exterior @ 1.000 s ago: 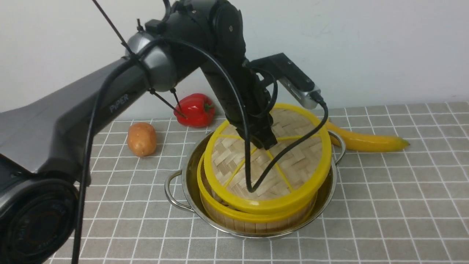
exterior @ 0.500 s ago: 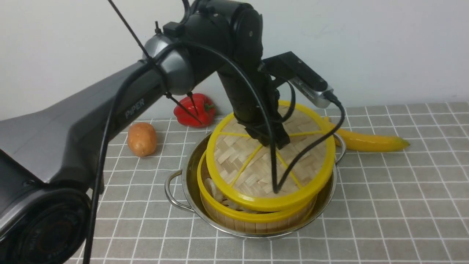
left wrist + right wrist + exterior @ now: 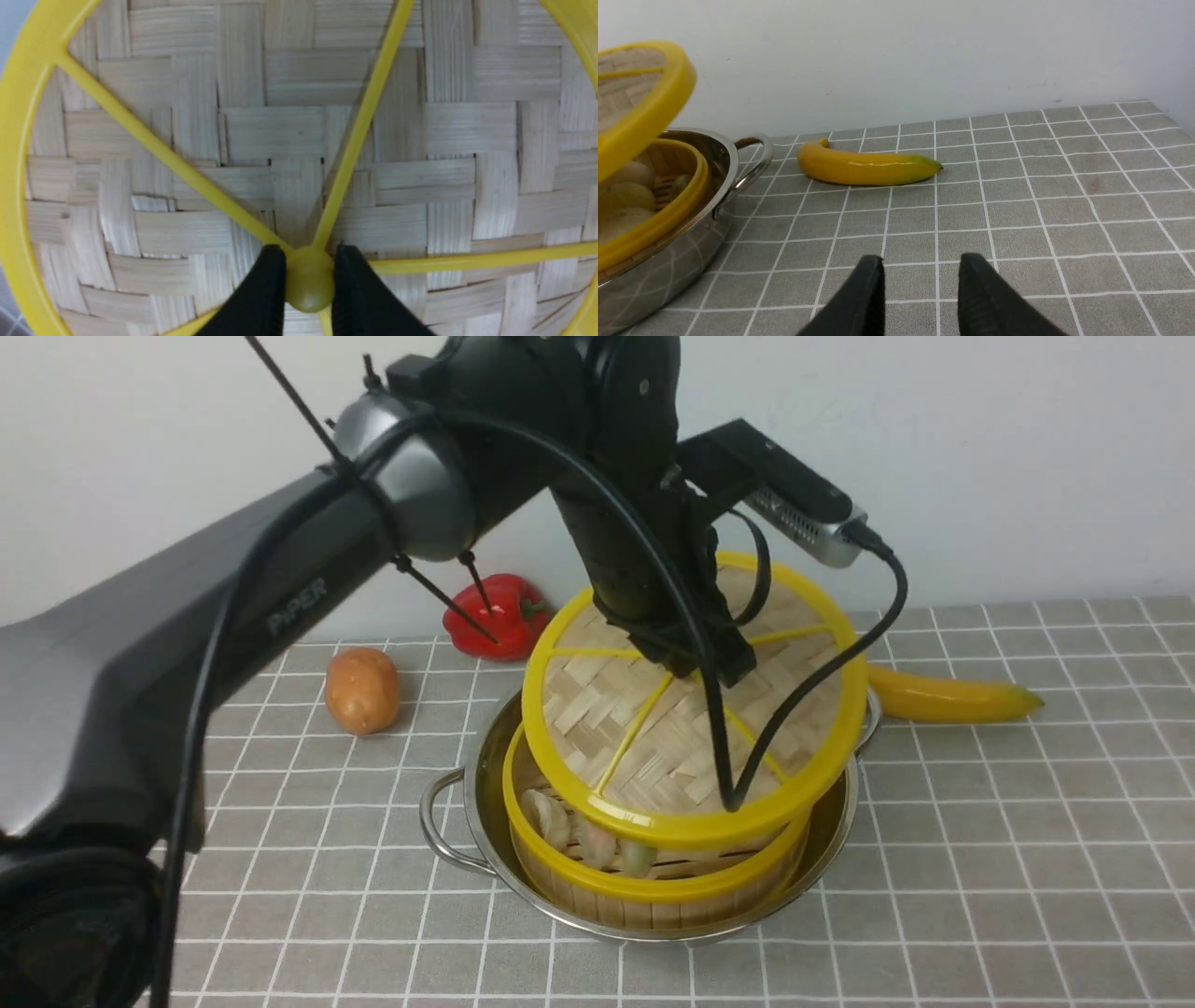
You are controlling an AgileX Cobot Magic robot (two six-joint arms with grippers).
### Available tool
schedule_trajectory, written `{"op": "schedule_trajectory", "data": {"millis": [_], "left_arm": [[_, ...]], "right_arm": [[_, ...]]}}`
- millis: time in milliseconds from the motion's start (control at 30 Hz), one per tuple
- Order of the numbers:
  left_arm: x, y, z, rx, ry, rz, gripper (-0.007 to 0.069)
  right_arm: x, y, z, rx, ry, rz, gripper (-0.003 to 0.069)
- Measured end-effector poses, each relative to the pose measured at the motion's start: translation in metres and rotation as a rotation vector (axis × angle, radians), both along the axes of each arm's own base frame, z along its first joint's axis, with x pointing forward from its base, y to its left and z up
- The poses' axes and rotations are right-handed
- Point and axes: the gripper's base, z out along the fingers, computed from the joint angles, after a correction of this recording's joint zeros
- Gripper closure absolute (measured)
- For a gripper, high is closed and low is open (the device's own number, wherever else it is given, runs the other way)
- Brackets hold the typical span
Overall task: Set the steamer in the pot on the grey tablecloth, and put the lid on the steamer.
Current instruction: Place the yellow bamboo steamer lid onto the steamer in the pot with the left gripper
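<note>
Showing "PiPER" lettering on left arm (image 3: 201, 616), jaws pinching lid (image 3: 597, 709) knob

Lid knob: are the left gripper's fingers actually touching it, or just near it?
Touching. The left wrist view shows the left gripper with both black fingers pressed against opposite sides of the knob on the lid, with no gap on either side.
</note>
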Motion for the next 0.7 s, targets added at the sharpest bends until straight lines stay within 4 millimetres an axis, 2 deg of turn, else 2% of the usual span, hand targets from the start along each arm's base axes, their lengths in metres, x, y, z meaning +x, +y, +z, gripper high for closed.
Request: {"op": "schedule_trajectory", "data": {"millis": [133, 400, 600, 700], "left_arm": [[-0.001, 0.0, 0.001, -0.002, 0.001, 0.0, 0.0508], [0.009, 0.0, -0.026, 0.03, 0.057, -0.01, 0.0508], [0.022, 0.017, -0.033, 0.028, 0.075, 0.04, 0.0508], [0.024, 0.019, -0.033, 0.005, 0.091, 0.062, 0.0508]], "right_arm": [[0.0, 0.0, 0.0, 0.0, 0.0, 0.0, 0.0416], [0.0, 0.0, 0.0, 0.0, 0.0, 0.0, 0.0416], [0.0, 0.0, 0.0, 0.0, 0.0, 0.0, 0.0416], [0.0, 0.0, 0.0, 0.0, 0.0, 0.0, 0.0416]]}}
